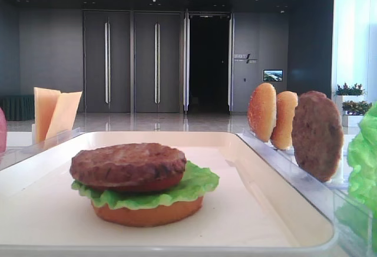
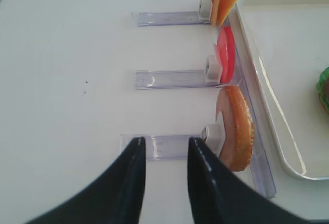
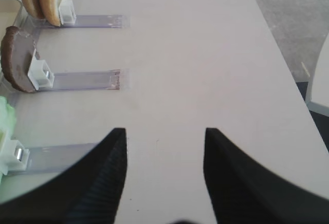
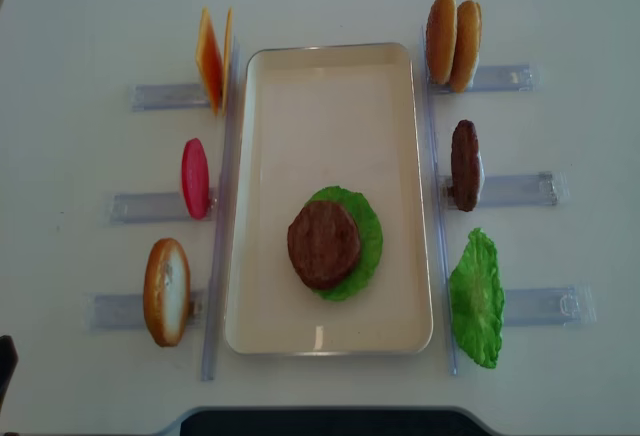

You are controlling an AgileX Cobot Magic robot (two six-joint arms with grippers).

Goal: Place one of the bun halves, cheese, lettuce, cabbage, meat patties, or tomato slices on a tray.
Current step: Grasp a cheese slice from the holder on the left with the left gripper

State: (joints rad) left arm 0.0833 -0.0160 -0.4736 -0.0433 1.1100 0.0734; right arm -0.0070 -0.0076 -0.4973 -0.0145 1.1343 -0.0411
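Note:
On the cream tray [image 4: 330, 76] lies a stack of a bun half [image 1: 147, 213], lettuce [image 4: 365, 231] and a meat patty [image 4: 323, 244]. Left racks hold cheese [image 4: 212, 59], a tomato slice [image 4: 194, 178] and a bun half [image 4: 166, 291]. Right racks hold two bun halves [image 4: 453, 28], a patty [image 4: 464, 164] and lettuce [image 4: 477, 298]. My left gripper [image 2: 165, 144] is open and empty over the table, just left of the bun half [image 2: 237, 127]. My right gripper [image 3: 164, 131] is open and empty above bare table, right of the lettuce rack. No cabbage shows.
Clear plastic racks [image 4: 160, 96] line both long sides of the tray, their strips [image 3: 85, 80] reaching outward. The table's right edge [image 3: 288, 64] lies beyond the right gripper. A dark machine base [image 4: 320, 422] sits at the table's near edge.

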